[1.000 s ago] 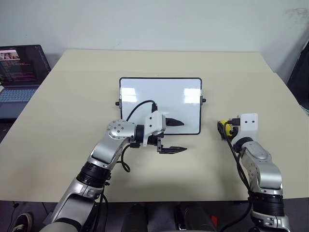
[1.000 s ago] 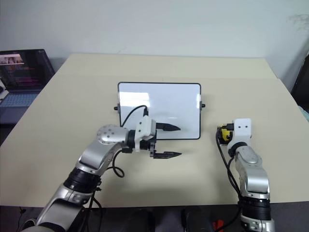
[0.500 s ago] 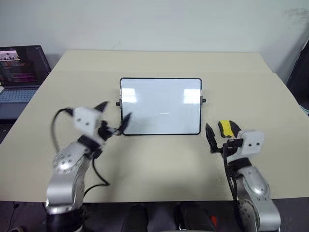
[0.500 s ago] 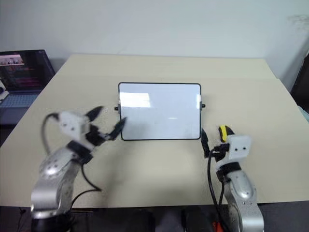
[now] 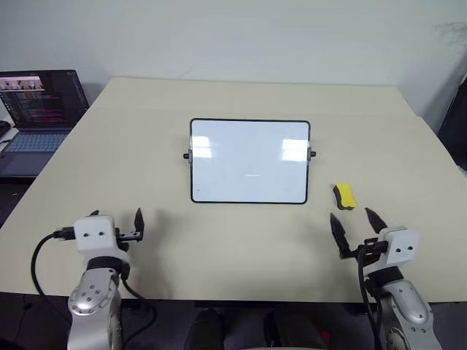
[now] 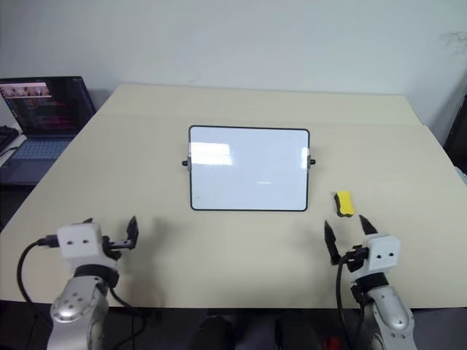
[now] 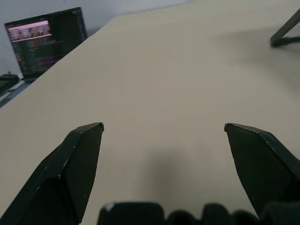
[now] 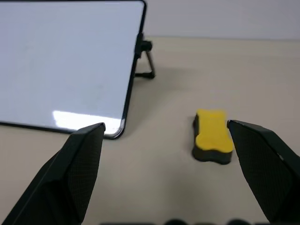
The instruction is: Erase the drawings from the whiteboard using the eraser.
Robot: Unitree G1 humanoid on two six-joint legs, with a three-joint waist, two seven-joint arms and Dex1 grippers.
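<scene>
With the right gripper [image 5: 357, 227] spread wide just short of the eraser [image 5: 344, 195], which lies on the desk [image 5: 241, 233] beside the whiteboard [image 5: 249, 161], no drawings are seen, so a retreat clear of both is advised, the left gripper [image 7: 164, 136] likewise apart.

Support surface: beige table [image 5: 146, 146], matte top. Whiteboard [image 5: 249, 161] stands on it near the middle, propped tilted on a black rear leg, surface white, no marks discernible. Eraser [image 5: 344, 195], yellow with dark underside, lies flat on the tabletop just to the right of the whiteboard's lower right corner, apart from the frame.
</scene>
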